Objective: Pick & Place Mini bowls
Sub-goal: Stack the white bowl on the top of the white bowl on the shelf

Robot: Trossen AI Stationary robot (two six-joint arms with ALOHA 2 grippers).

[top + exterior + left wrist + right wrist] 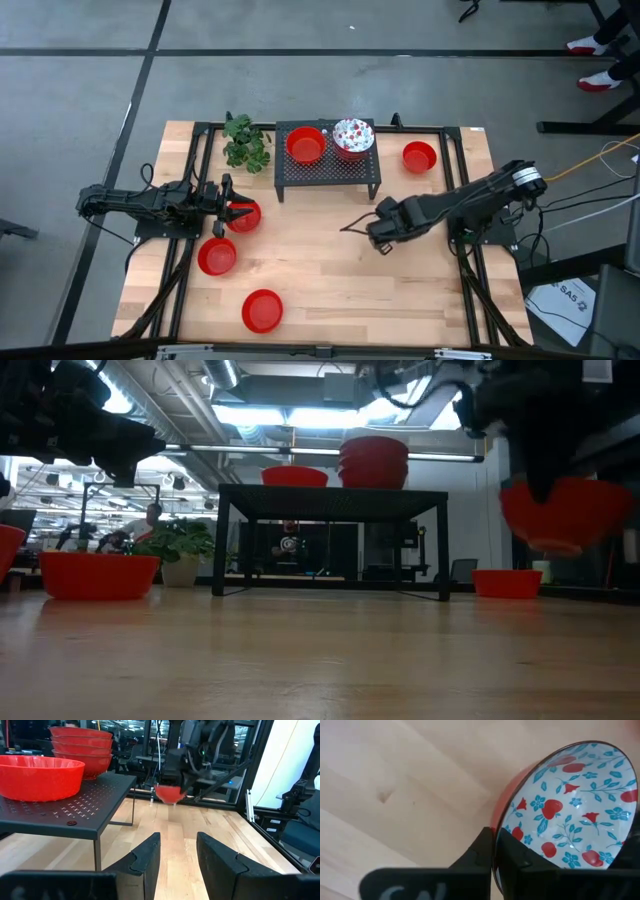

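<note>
On the black rack [328, 172] sit a red bowl [306, 145] and a floral stack [352, 135], so part of the job looks done. Four red bowls lie loose on the table [330, 280]: one at two o'clock [419, 156], three at eight o'clock. The right gripper [495, 854], at the table's three o'clock, is pressed together on the rim of a floral bowl [570, 805], carried clear of the wood at its twelve. The left gripper [177, 855], at nine o'clock, fingers spread, holds nothing, a red bowl [243, 216] beneath it.
</note>
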